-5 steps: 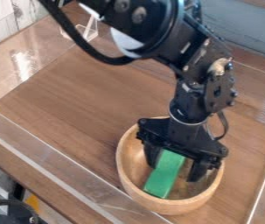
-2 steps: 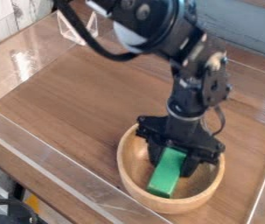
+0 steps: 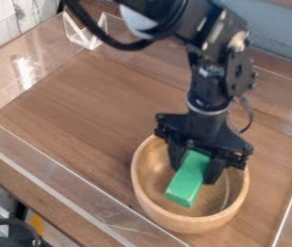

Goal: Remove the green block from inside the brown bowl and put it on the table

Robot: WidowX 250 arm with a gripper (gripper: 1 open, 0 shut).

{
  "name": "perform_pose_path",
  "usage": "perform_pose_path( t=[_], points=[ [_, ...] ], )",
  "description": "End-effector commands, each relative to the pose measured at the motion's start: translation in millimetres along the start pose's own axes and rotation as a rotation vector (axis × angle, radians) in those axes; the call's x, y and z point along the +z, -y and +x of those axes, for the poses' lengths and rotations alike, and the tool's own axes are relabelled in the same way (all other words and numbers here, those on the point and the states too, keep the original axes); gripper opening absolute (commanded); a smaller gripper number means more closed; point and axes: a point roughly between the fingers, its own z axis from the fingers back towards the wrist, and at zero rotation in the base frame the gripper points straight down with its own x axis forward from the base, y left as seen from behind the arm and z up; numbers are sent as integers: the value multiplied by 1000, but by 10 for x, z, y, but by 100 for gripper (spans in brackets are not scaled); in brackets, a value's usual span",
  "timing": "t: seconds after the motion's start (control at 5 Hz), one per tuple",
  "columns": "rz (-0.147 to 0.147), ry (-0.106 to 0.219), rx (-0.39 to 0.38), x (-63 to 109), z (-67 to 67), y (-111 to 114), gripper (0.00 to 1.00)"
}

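Bright green against pale wood: the green block (image 3: pixel 190 179) sits tilted inside the brown bowl (image 3: pixel 153 196), its upper end caught between the black fingers (image 3: pixel 174 148) of the pincer (image 3: pixel 202 154), its lower end pointing toward seven o'clock and appearing raised off the bowl's floor. The pincer points straight down and is clenched on the block's top end, one finger on each side. The black arm (image 3: pixel 210 58) rises from it toward twelve o'clock and bends off to eleven o'clock. The bowl rests on the dark reddish-brown worktop (image 3: pixel 96 106), at about five o'clock from its middle, near the front edge. Low clear acrylic walls (image 3: pixel 58 188) border the worktop.
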Motion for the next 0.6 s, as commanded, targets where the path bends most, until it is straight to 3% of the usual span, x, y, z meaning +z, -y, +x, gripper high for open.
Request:
perform_pose_path(
  t=[0.0, 0.4],
  points=[
    [-25, 68, 8, 278, 52, 0, 0],
    [-11, 61, -13, 194, -187, 83, 0]
  ],
)
